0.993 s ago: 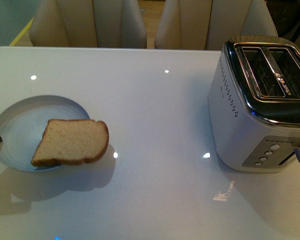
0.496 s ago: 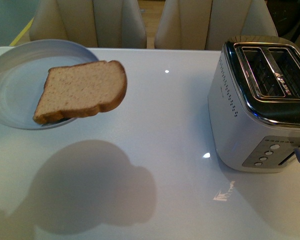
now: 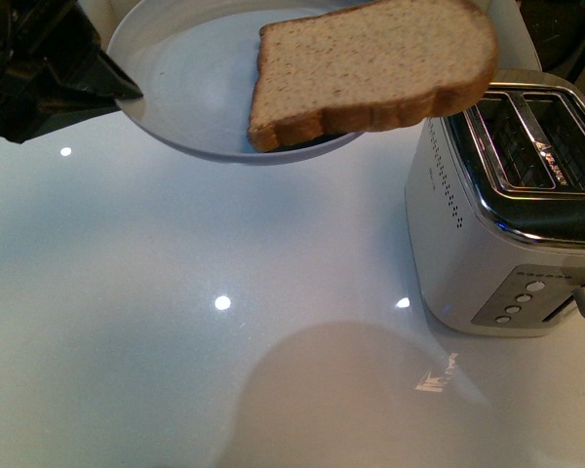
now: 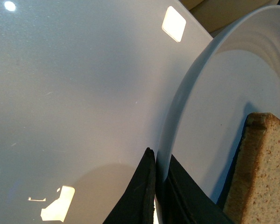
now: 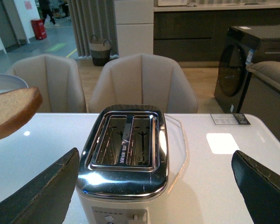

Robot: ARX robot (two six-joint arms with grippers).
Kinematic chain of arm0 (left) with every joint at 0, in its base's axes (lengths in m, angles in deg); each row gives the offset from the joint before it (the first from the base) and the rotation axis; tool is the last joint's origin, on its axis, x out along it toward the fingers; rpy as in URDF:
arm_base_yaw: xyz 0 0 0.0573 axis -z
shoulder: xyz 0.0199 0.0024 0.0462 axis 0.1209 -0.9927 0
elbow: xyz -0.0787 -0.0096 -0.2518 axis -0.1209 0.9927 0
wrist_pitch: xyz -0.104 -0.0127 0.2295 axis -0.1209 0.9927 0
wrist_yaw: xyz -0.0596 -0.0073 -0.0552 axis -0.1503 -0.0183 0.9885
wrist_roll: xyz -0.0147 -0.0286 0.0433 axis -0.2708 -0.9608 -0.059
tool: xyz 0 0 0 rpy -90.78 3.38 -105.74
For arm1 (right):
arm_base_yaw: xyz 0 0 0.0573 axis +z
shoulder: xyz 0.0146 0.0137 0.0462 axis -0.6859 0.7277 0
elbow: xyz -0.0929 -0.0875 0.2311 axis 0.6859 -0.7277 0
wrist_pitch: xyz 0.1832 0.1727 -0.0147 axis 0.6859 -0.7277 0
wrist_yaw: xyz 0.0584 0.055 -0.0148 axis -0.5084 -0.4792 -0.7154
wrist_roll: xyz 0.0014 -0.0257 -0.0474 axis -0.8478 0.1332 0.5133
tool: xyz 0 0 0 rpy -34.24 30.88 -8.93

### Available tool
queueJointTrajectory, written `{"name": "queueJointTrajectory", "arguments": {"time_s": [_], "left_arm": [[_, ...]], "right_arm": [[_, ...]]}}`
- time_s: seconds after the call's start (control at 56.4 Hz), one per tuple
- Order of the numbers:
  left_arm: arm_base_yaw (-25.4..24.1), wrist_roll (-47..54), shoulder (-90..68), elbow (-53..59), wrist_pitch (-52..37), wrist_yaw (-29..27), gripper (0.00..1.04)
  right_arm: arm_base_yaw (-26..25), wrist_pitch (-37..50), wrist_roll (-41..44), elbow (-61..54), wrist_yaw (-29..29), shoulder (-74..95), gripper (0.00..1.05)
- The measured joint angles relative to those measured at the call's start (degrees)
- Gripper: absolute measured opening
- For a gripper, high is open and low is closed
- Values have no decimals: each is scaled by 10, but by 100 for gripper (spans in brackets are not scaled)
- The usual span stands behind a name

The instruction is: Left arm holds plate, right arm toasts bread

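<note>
- Left tool (image 4: 157, 193) pinches the rim of the plate (image 3: 190, 83) between its dark fingers (image 4: 137, 196), one on each face, and holds it in the air.
- A second ago the plate lay on the tabletop (image 3: 156, 292) at the robot's left. It has since risen and swung right, and its shadow has slid toward the middle of the tabletop.
- The bread (image 3: 380, 63) rides on the plate with its rounded top hanging well past the rim. That end now reaches over the far left corner of the toaster (image 3: 487, 234).
- The plate looks tilted in the left wrist view, and the slice has kept its place on it.
- I judge the holding half of the task under way: the slice is presented beside the slots for the other arm to take.
- Right tool (image 5: 154, 158) is spread wide and carries nothing. It faces the toaster's two empty slots, with the bread off to one side of it.
- A small logo sits on the bar between the slots, too fine to read.
- The round buttons on the toaster's front panel show no legible marks.
- A small card on the far tabletop in the right wrist view is too small to read.
</note>
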State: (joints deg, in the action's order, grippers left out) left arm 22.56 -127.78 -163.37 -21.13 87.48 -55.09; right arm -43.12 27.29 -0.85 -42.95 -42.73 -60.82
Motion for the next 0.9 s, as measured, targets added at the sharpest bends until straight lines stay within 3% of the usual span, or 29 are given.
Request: {"name": "queueJointTrajectory", "arguments": {"time_s": [0.284,0.798,0.816,0.904], "left_arm": [[34,-34,13,-6,14,-11,3],[35,-41,15,-6,14,-13,3],[35,-41,15,-6,14,-13,3],[35,-41,15,-6,14,-14,3]], "right_arm": [[0,0,0,0,0,0,96],[0,0,0,0,0,0,96],[-2,-3,3,1,-6,2,96],[-61,-146,74,58,-147,119,96]]}}
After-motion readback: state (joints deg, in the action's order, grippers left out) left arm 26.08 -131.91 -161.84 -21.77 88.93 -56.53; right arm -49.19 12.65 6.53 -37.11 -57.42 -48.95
